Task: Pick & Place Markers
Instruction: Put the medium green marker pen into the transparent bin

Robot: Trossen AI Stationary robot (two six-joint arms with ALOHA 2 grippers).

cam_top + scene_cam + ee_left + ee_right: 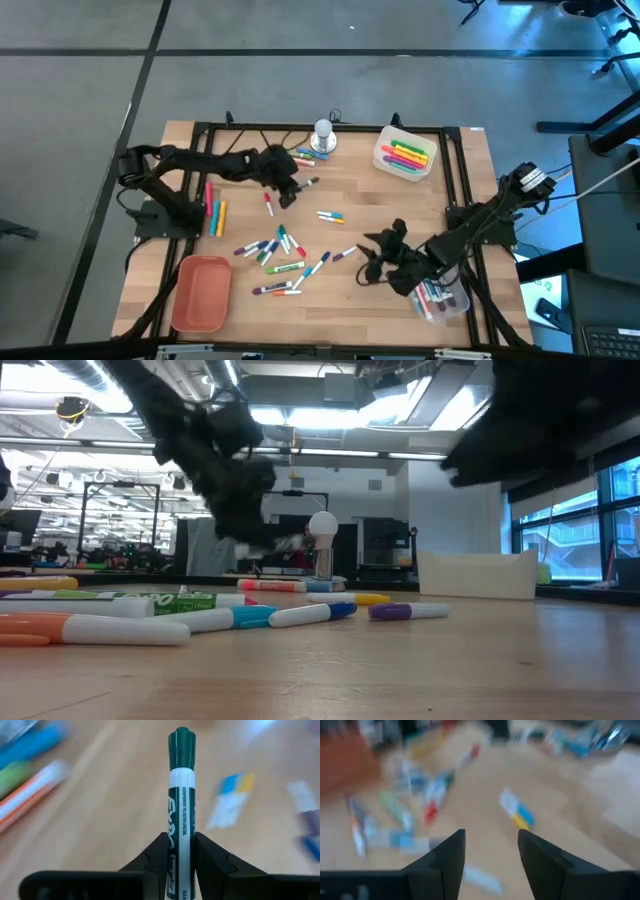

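Now, left claw (181, 851): clamps green-capped marker (181, 795), cap forward, axis along fingers.
Right claw (490, 855): open, empty, above bare worktop (430, 200).

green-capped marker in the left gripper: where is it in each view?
High view: green-capped marker juts from the left gripper, near the table's back middle.
Low view: only a pale blur under the dark left arm; cannot tell.
Left wrist view: centre, upright, clamped between the fingers.
Right wrist view: cannot pick it out.
Shared landmark: the white round knob.
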